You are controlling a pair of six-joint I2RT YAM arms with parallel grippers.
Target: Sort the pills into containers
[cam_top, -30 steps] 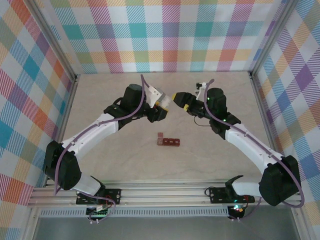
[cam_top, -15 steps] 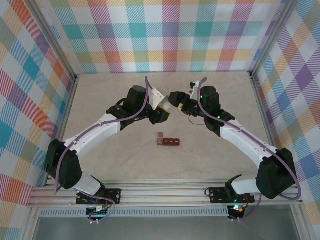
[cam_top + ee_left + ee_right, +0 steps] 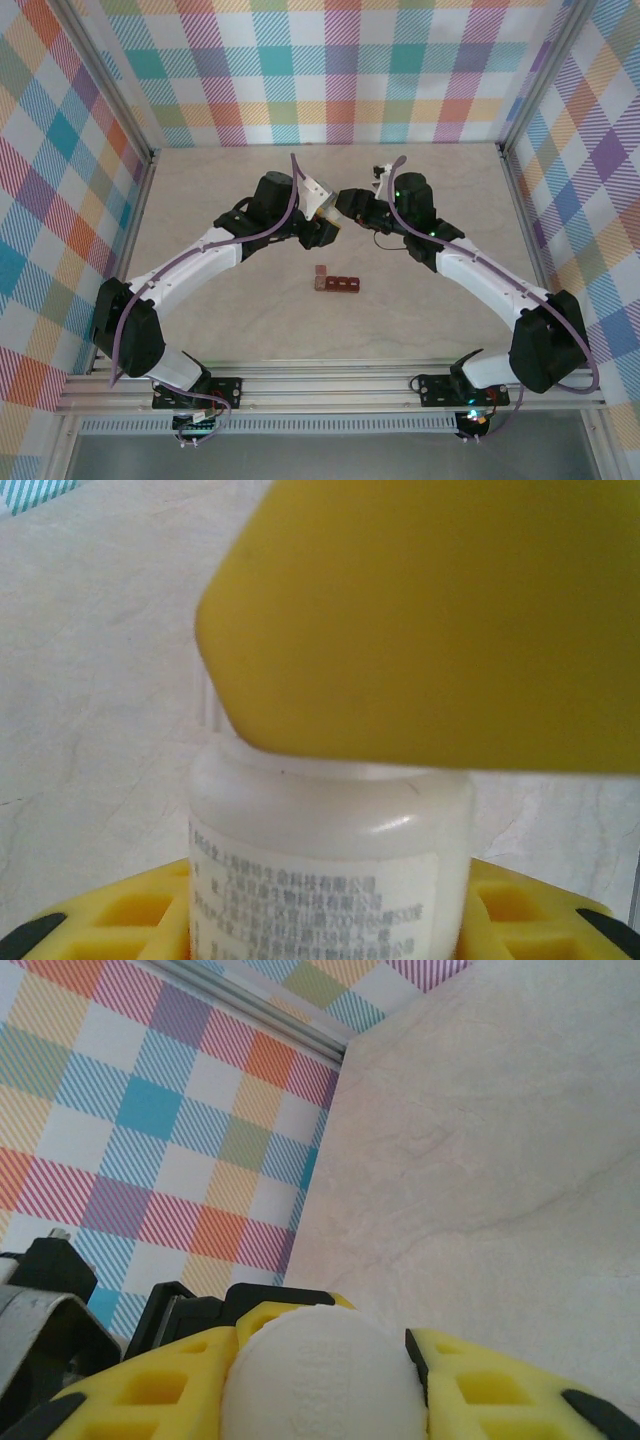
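Leaving the dark red-brown containers [image 3: 337,283] lying on the table [image 3: 250,320], apart from both grippers and nearer the arm bases. Clamping the labelled white bottle [image 3: 330,830] in the left gripper [image 3: 327,210] farther back. Pinching its white cap [image 3: 322,1375] with the right gripper [image 3: 347,200], fingers closed on it.

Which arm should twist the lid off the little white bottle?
Probably the right arm. The right pincer is shut around the white cap, while the left pincer grips the bottle below it, so the right can turn the cap.
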